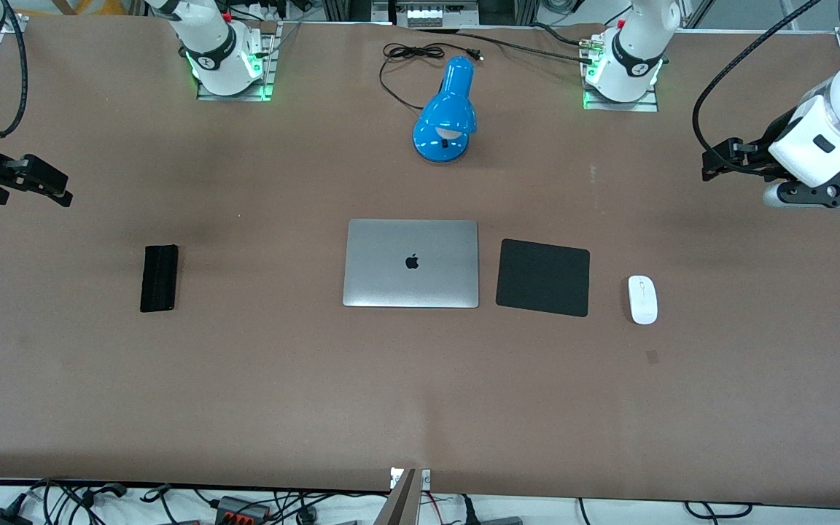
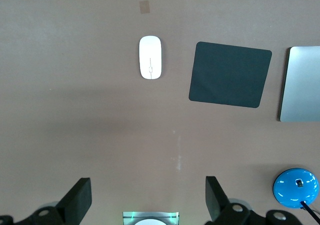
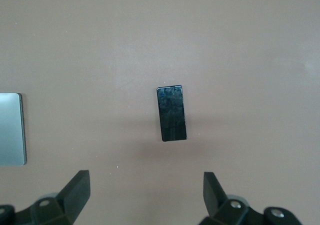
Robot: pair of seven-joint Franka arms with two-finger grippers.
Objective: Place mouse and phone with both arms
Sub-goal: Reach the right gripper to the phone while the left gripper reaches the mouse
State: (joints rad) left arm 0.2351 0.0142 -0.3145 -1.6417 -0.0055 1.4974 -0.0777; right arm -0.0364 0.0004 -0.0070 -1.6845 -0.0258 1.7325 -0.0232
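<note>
Table point(image 1: 245, 408) surface is brown and carries five items in the front view. Closed silver laptop point(image 1: 411, 263) lies at the centre of the frame, with a square black mouse pad point(image 1: 543, 277) just beside it toward the left arm's end, not touching. Mouse point(image 1: 642, 299) rests flat on the bare table beside the pad, farther toward the left arm's end, apart from the pad. Phone point(image 1: 159, 278) lies flat in the left-centre of the frame, well apart from the laptop, toward the right arm's end. Blue desk lamp point(image 1: 446, 111) sits in the upper centre, farther from the front camera than the laptop, its black cord trailing toward the top edge. Left gripper point(image 2: 148, 200) hangs in the air at the right edge of the front frame, over bare table; its wrist view shows the fingers point(image 2: 76, 199) spread wide and holding nothing. Right gripper point(image 3: 146, 194) hangs at the left edge of the front frame, also over bare table, fingers point(image 3: 76, 191) wide apart and holding nothing, with the phone seen below in its wrist view.
</note>
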